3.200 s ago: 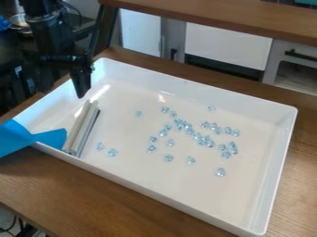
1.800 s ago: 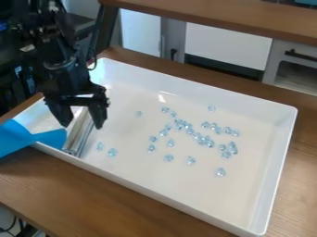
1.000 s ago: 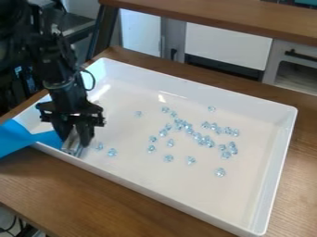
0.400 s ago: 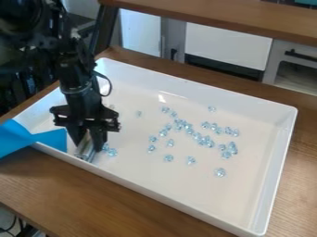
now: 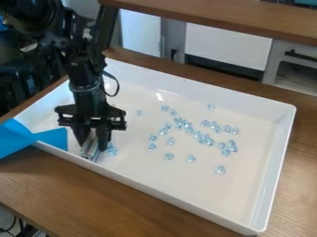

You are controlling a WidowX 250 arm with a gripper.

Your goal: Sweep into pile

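Looking down through the camera view, I have the white tray (image 5: 155, 169) on the wooden table (image 5: 55, 194). In it are clear blue gems (image 5: 197, 134), most clustered right of the middle, with others spread loosely around them. The silver bar (image 5: 90, 151) is in the tray too, its lower end near the front wall. My gripper (image 5: 93, 147) is closed on it, a finger on each side, with gems just beside the right-hand finger. A blue sheet (image 5: 18, 139) lies over the left rim. Since the previous frame, gripper and bar have moved slightly right; the main cluster looks unchanged.
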